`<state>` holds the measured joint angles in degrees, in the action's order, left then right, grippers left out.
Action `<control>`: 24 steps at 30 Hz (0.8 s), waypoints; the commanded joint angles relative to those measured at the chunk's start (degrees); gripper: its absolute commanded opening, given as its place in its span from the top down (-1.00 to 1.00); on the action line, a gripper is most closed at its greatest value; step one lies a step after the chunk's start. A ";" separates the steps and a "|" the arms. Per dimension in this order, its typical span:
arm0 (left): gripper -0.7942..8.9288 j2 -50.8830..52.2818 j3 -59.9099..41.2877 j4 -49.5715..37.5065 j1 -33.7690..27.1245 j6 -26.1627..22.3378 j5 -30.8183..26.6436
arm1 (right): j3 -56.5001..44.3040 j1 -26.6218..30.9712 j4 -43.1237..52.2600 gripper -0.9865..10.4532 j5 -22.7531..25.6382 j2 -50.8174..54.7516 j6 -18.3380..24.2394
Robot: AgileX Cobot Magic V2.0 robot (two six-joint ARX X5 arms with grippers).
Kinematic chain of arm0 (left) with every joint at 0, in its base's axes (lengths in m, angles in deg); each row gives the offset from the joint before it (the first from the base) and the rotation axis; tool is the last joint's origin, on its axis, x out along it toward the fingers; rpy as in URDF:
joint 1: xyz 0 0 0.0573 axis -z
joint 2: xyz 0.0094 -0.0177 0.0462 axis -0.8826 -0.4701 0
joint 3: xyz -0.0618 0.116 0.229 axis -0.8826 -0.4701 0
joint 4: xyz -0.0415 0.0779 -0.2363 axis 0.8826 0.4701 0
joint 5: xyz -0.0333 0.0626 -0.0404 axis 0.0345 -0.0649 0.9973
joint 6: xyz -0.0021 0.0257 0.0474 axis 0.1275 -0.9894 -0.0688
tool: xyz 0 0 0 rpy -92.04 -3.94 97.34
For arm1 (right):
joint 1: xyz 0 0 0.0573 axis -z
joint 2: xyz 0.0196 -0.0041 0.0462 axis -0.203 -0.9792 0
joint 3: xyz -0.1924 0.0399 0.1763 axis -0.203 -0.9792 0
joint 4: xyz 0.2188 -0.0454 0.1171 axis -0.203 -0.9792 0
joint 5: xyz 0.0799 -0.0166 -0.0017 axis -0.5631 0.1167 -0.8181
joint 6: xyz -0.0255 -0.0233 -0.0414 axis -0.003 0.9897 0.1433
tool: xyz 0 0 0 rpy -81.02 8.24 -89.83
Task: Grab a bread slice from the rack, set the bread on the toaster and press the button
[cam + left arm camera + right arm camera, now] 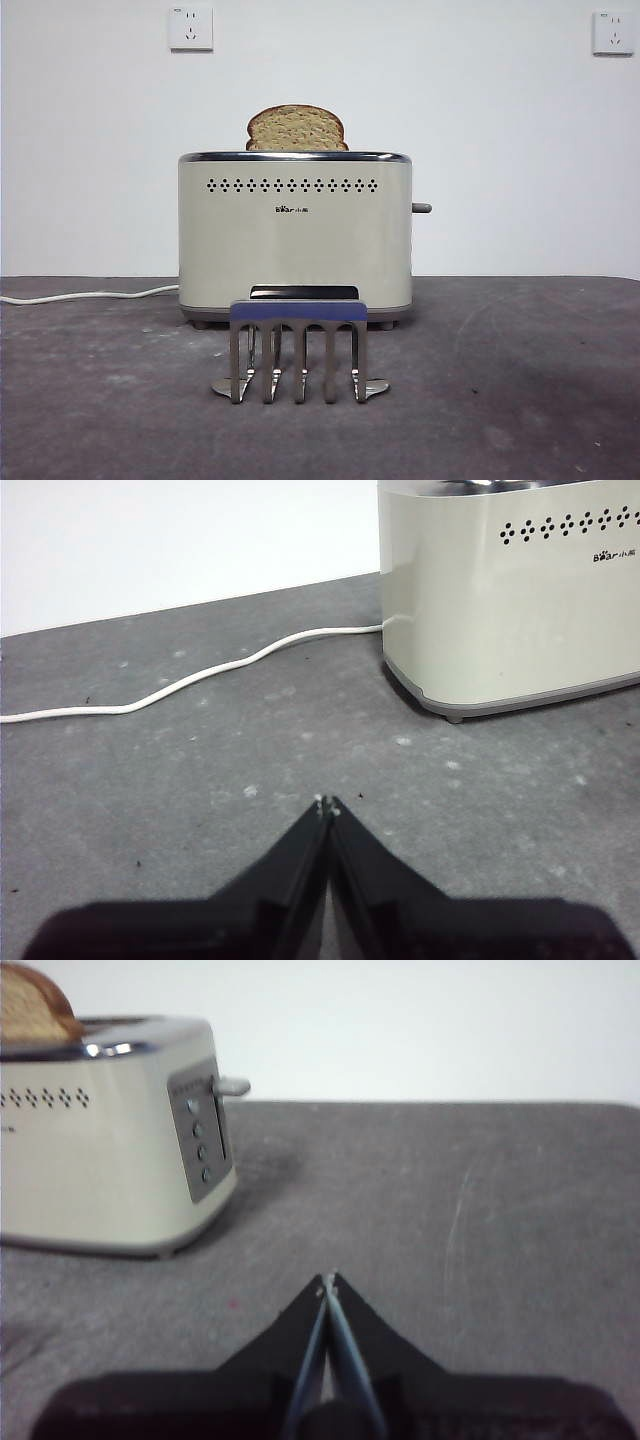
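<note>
The left gripper (326,805) is hovering over the bare grey table (200,780) with its jaws pressed together, holding nothing, near the toaster (500,600) and its white cable (200,675). The right gripper (328,1282) is also closed and empty, waiting on the side where the button (234,1086) is sticking out. The slice of bread (296,129) is standing in the toaster's slot, its domed top showing. The rack (298,350) is standing empty just in front of the toaster.
</note>
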<state>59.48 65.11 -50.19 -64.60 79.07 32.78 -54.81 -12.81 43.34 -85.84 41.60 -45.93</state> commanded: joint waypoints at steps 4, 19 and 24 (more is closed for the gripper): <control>0.84 0.09 -0.81 -0.15 -0.20 0.37 -0.07 | -0.63 -0.02 -4.35 0.83 0.17 0.24 -0.57; 0.84 0.09 -0.81 -0.15 -0.20 0.37 -0.07 | -0.63 -0.04 -4.02 0.83 0.15 0.20 -6.32; 0.84 0.09 -0.81 -0.15 -0.20 0.37 -0.07 | -0.61 -0.04 -4.02 0.83 0.15 0.20 -6.32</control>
<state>59.48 65.11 -50.19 -64.60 79.07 32.81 -54.81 -12.81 39.87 -85.82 41.62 -51.57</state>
